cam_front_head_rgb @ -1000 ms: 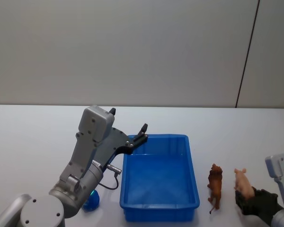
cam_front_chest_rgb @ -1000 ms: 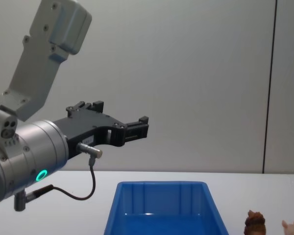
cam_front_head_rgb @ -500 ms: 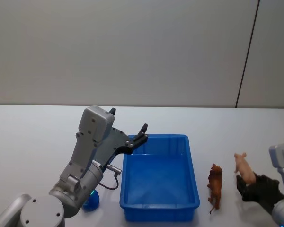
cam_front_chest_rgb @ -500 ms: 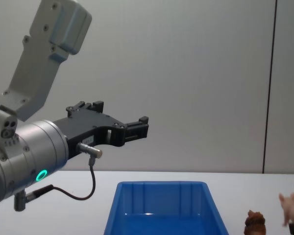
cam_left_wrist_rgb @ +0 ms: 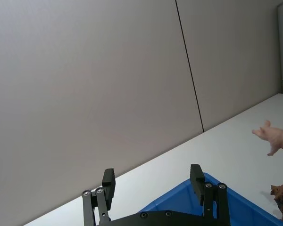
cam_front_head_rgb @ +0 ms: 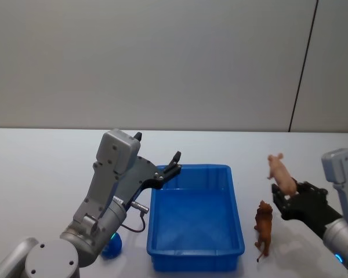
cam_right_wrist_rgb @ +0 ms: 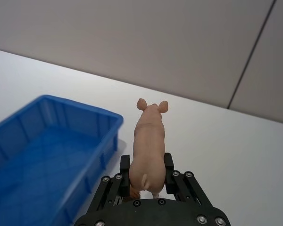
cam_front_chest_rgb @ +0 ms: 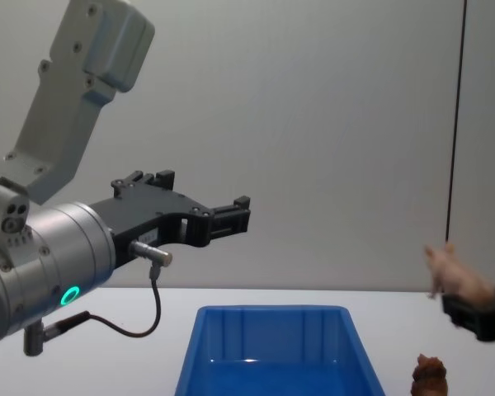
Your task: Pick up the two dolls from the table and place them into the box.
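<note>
Right gripper (cam_front_head_rgb: 285, 193) clamped pink pig (cam_front_head_rgb: 280, 172) aloft beside blue bin (cam_front_head_rgb: 239, 227), near brown lion (cam_front_head_rgb: 264, 227); left gripper (cam_front_head_rgb: 157, 147) hung parted, idle.

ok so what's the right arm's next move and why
Probably carry the pink doll toward the robot's left until it is over the box. The right gripper holds it in the air, right of the box's rim, so releasing here would likely miss. The left gripper hangs open near the box's left rim.
</note>
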{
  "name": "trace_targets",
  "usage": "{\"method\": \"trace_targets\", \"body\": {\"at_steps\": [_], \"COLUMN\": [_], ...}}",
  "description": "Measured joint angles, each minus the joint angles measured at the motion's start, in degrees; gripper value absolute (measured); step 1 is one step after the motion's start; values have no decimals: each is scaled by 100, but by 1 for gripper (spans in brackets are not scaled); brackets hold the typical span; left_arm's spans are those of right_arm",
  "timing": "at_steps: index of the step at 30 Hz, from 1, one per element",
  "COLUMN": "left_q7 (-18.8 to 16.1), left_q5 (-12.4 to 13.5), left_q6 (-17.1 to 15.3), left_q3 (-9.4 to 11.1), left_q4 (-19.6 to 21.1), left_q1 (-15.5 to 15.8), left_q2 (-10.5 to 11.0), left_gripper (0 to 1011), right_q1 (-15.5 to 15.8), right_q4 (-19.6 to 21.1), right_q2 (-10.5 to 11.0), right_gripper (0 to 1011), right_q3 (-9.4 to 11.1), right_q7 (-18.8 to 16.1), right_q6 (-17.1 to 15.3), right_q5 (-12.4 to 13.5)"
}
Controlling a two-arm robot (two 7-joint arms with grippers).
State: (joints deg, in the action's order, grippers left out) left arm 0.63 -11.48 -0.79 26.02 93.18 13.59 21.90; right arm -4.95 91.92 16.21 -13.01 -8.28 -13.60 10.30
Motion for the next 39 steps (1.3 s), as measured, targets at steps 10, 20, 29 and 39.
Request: {"method": "trace_targets", "body": {"at_steps": [10, 20, 29, 39], "left_q7": [0, 0, 0, 0], "left_q5": [0, 0, 0, 0], "left_q6": [0, 0, 0, 0], "left_q3": [0, 0, 0, 0], "left_q4": [0, 0, 0, 0], "left_q1": [0, 0, 0, 0], "left_q2": [0, 0, 0, 0], "left_gripper": [1001, 1001, 1001, 1001], "right_q1": [-189, -496, -704, -765], "right_q4": [151, -44, -340, -448], "right_q2": [-140, -511, -785, -883], "right_gripper": [382, 382, 595, 917], "right_q3": [-157, -503, -735, -800], "right_q7": [-547, -1088, -1259, -1094], "right_q6": [-12, -250, -397, -382], "right_q5": [-201, -555, -816, -855]}}
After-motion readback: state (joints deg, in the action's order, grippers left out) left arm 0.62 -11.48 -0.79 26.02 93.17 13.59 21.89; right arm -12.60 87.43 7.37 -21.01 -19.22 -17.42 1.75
